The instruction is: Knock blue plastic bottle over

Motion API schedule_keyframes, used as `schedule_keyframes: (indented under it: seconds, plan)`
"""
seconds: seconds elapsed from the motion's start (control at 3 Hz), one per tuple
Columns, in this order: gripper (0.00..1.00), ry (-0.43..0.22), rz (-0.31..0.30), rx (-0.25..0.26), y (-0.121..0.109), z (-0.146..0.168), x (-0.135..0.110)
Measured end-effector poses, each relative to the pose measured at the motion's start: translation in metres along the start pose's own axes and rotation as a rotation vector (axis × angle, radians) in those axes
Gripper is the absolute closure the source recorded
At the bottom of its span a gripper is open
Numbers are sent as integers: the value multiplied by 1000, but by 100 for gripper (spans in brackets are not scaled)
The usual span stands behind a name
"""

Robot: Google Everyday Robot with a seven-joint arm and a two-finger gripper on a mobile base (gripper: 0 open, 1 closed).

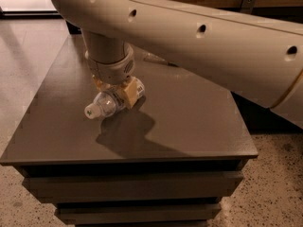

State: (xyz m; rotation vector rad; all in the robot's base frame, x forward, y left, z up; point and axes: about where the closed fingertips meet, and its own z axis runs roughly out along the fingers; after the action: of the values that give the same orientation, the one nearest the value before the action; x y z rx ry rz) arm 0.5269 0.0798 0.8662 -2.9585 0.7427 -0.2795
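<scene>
A clear bluish plastic bottle [105,104] with a white screw cap lies nearly flat on the dark table [189,122], cap pointing to the front left. Its label and lower body are partly hidden behind my gripper [127,92]. The gripper hangs straight down from the big beige arm and sits right on the bottle's body, just above the table top near its middle left. I cannot tell whether the bottle rests fully on the table or is partly carried by the gripper.
A piece of another clear object [158,59] shows on the table behind the arm, mostly hidden. The table stands on a speckled floor [274,193], with its front edge close to the camera. A dark wall base runs at the back right.
</scene>
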Motion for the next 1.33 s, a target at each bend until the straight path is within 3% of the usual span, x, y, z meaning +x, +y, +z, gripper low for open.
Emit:
schedule_keyframes:
  seconds: [0.33,0.67,1.33]
  plan:
    - [13,-13,9,-11,0,5,-1]
    - [0,-19,15,-18,-1,8,-1]
    - [0,-30,24,-26,0,11,-1]
